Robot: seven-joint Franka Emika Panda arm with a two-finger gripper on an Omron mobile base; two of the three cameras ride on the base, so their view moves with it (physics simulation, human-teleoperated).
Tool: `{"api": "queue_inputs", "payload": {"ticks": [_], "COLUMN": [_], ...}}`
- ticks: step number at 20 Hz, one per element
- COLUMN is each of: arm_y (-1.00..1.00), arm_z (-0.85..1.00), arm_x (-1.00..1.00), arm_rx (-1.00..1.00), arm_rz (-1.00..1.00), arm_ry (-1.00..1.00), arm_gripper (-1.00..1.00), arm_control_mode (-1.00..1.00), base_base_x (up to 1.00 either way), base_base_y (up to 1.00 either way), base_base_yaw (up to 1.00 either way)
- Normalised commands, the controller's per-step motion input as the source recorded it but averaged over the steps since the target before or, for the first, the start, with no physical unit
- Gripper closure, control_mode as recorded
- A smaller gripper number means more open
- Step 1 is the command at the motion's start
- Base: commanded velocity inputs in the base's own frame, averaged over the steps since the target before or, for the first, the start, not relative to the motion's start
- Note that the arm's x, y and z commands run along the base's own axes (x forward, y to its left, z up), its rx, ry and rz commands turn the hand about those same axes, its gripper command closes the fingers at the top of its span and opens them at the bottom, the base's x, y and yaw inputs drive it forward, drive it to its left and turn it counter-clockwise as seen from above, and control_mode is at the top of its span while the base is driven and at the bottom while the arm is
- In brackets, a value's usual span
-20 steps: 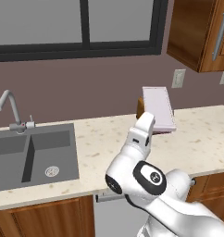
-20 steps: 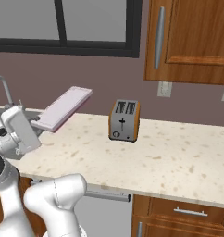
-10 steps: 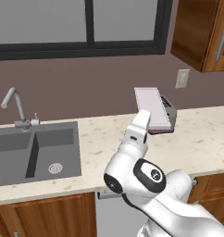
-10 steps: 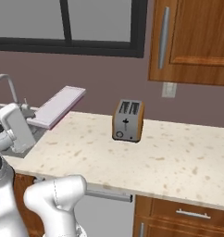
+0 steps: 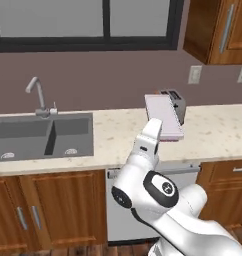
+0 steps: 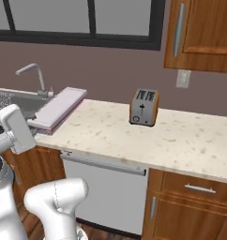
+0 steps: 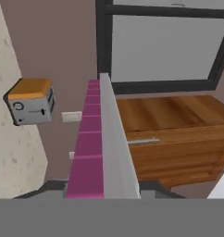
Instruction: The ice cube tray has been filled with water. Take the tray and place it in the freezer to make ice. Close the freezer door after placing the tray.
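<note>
1. One item in play: I'm seeing the ice cube tray up in the air above the counter, clear of the surface, running out and away from the gripper.
2. From the right base camera I'm reading the tray as a flat pale slab over the counter's left end, near end at the white hand, far end pointing toward the back wall.
3. In the hand camera I'm looking straight along the tray, edge-on: magenta cells on one face, pale grey on the other, rising from between the finger tips.
4. Gripper jaws are sitting well apart, clamped on the tray's near end; I'm holding nothing else.
5. From the left base camera the tray is partly covering the toaster standing behind it; I'm seeing no contact between them.
6. I'm seeing the toaster upright on the counter in the right base camera, well right of the tray.
7. Sink and faucet are sitting to the left of the arm.
</note>
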Motion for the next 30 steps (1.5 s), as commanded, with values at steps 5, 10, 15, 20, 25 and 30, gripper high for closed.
{"api": "queue_inputs", "payload": {"ticks": [5,10,15,20,25,30], "arm_y": [0.0,0.0,0.0,0.0,0.0,0.0], "arm_z": [0.0,0.0,0.0,0.0,0.0,0.0], "arm_x": [0.0,0.0,0.0,0.0,0.0,0.0], "arm_rx": [0.0,0.0,0.0,0.0,0.0,0.0], "arm_rz": [0.0,0.0,0.0,0.0,0.0,0.0], "arm_ry": [0.0,0.0,0.0,0.0,0.0,0.0], "arm_gripper": [1.0,1.0,1.0,1.0,1.0,1.0], "arm_control_mode": [1.0,1.0,1.0,1.0,1.0,1.0], "base_base_x": [-0.85,-0.4,-0.11,-0.12,-0.4,-0.34], "base_base_y": [0.24,0.44,0.21,0.15,0.17,0.14], "base_base_yaw": [0.24,0.43,0.57,0.65,0.63,0.62]}}
